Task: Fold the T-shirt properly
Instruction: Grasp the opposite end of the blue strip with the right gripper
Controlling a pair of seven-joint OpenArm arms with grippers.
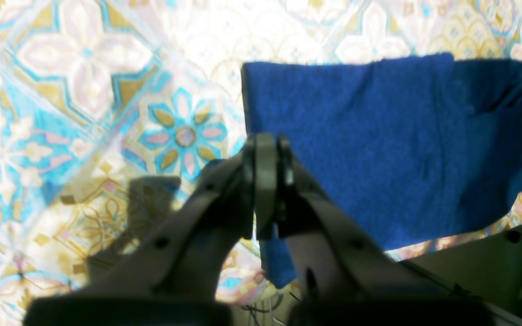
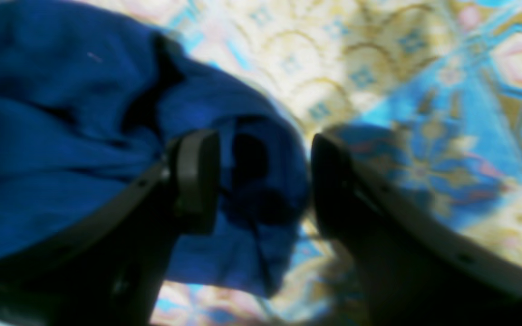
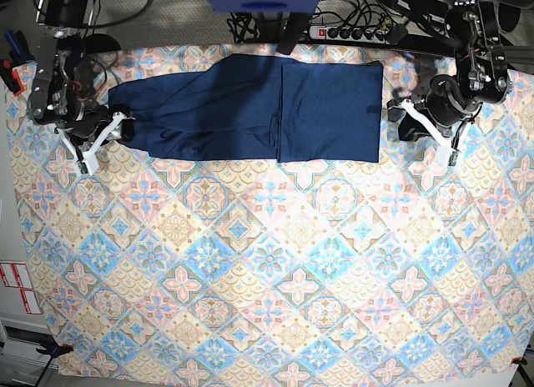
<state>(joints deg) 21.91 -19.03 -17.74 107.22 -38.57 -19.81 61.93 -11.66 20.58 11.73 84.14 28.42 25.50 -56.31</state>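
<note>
T-shirt (image 2: 61,149): right wrist view blurred throughout; fabric ran off the left and top edges. Left wrist view: cloth cut by the right edge, a strip hidden behind the left gripper (image 1: 265,149). Tablecloth (image 3: 250,262): partly covered.

My table is covered by a patterned cloth (image 3: 267,262) of pastel tiles: blue, pink and yellow flowers set in diamonds. It reaches nearly to every edge of the base view. Behind it, along the far side, a power strip (image 3: 355,32) lies among tangled black cables (image 3: 250,24). At the lower left edge, white labels with red print (image 3: 17,287) sit on a pale surface. Light falls bright and even from above, washing the cloth almost white in parts of the base view.
</note>
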